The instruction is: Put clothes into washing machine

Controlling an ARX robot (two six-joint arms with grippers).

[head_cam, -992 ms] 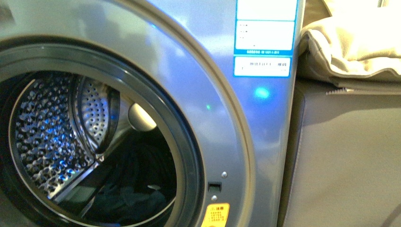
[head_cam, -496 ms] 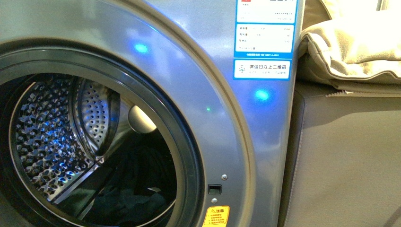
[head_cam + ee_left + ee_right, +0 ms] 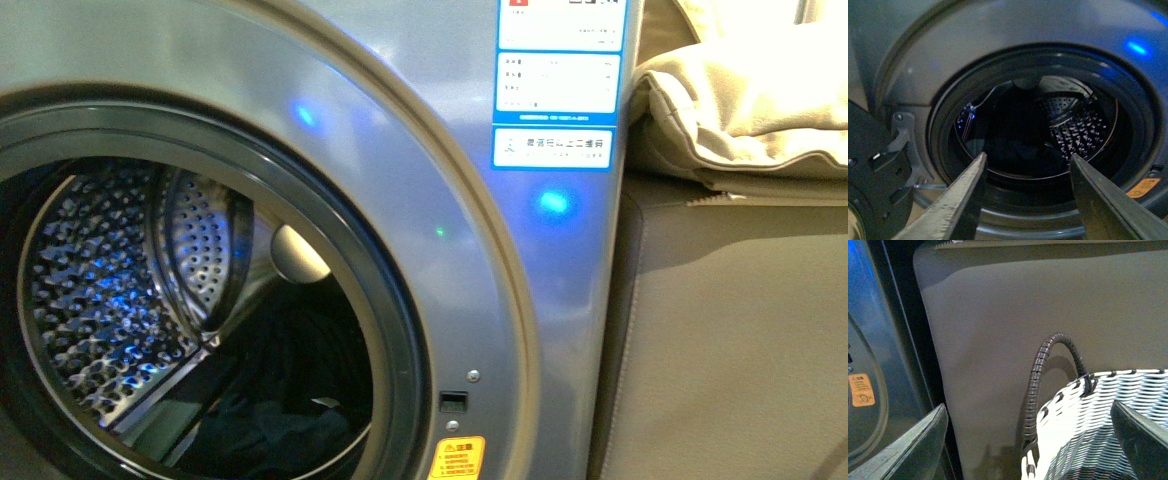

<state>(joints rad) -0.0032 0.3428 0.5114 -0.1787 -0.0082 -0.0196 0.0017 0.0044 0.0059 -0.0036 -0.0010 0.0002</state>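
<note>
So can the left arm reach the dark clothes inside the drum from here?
Probably yes. The left gripper is open and empty, aimed straight at the washing machine porthole; the door is swung aside and nothing blocks the way to the clothes low in the drum.

One washing machine (image 3: 420, 150), one basket (image 3: 1098, 435), two stickers (image 3: 556, 80).

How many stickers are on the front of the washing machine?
2 for sure: a blue-and-white label at the upper right of the washing machine, and a small orange warning sticker low down beside the round opening. More may sit outside the picture.
</note>
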